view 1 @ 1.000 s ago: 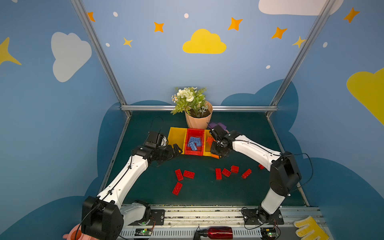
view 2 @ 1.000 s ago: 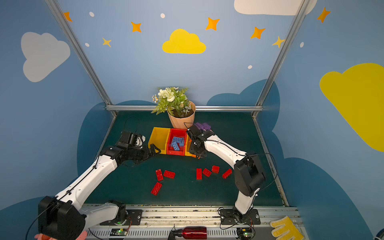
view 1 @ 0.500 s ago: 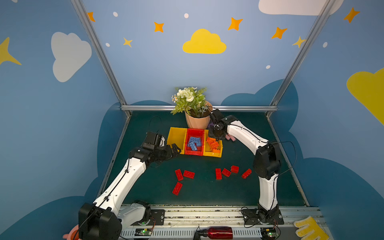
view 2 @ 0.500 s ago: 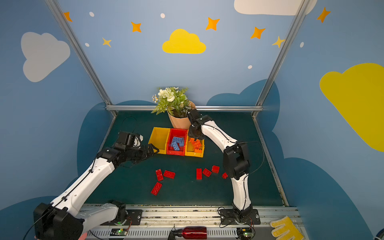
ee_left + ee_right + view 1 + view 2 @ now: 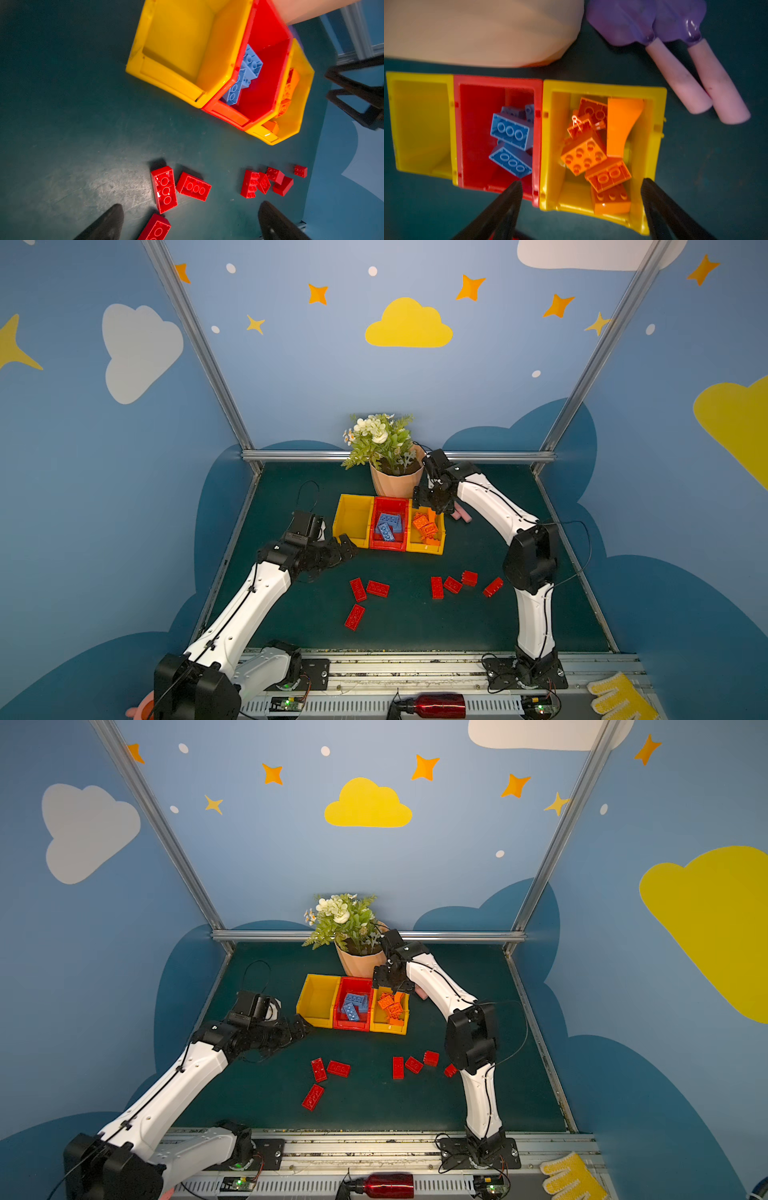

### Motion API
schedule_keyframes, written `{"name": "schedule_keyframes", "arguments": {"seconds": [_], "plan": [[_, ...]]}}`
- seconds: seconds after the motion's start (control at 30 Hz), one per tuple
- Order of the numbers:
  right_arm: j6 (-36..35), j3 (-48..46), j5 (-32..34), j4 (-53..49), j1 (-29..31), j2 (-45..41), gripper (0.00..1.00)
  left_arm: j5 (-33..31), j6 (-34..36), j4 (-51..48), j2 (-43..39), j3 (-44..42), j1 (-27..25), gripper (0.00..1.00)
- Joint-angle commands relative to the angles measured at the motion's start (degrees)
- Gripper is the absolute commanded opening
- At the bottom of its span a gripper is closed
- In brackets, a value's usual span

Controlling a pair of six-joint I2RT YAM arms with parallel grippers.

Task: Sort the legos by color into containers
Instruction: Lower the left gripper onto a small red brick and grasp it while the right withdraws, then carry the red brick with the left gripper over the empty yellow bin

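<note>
- Three open-top rectangular plastic bins are set touching in a row on the dark green bench point(image 5: 299, 614): left yellow bin point(image 5: 352, 516), red bin point(image 5: 388, 546), right yellow bin point(image 5: 424, 548).
- Light blue studded bricks point(image 5: 387, 526) are piled in the red bin.
- Orange studded bricks point(image 5: 424, 526) are heaped in the right yellow bin.
- Red studded bricks point(image 5: 377, 588) are scattered in two loose groups on the bench in front of the bins.
- The left tool point(image 5: 191, 207) is spread wide with nothing between its fingers, near the left yellow bin's front corner.
- The right tool point(image 5: 581, 181) is spread wide and empty over the right yellow bin, close to the peach faceted flower pot point(image 5: 395, 489).
- Two purple-and-pink toy shovels point(image 5: 675, 62) are laid just beside that bin.
</note>
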Motion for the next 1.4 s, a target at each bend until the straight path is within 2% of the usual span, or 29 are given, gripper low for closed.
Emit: {"name": "schedule_keyframes", "arguments": {"seconds": [0.0,0.27,0.4,0.53,0.77,1.03,1.17,1.37], "plan": [[-2.0,-4.89,-2.32,-2.93,0.62,-8.13,0.89,-2.94,-5.19,-2.86,-3.24,-2.94,-1.85,1.0],[-3.21,-15.9,-2.89,-7.19,1.89,-21.89,0.92,-10.87,-19.75,0.05,-9.16,-13.2,-14.3,1.0],[-2.71,-21.31,-2.8,-7.45,2.24,-28.48,0.92,-16.07,-24.97,1.62,-6.46,-15.15,-19.59,0.98],[-1.3,-26.95,-2.7,-6.98,2.38,-35.39,0.92,-23.44,-26.05,-0.66,-0.88,-11.07,-23.33,0.97],[1.1,-35.99,-0.99,-6.07,2.34,-46.3,0.92,-29.43,-26.99,0.8,7.34,-6.86,-23.87,0.93],[4.03,-42.75,1.95,-6.45,1.96,-56.6,0.92,-26.84,-24.9,1.91,18.28,-3.03,-23.96,0.91],[5.04,-44.5,1.68,-7.53,1.92,-59.47,0.92,-27.04,-24.21,2.94,21.28,-2.22,-24.04,0.9],[5.46,-44.96,2.65,-9.48,1.9,-62.24,0.92,-25.66,-24.02,2.95,24.93,-1.73,-24.22,0.81]]}}
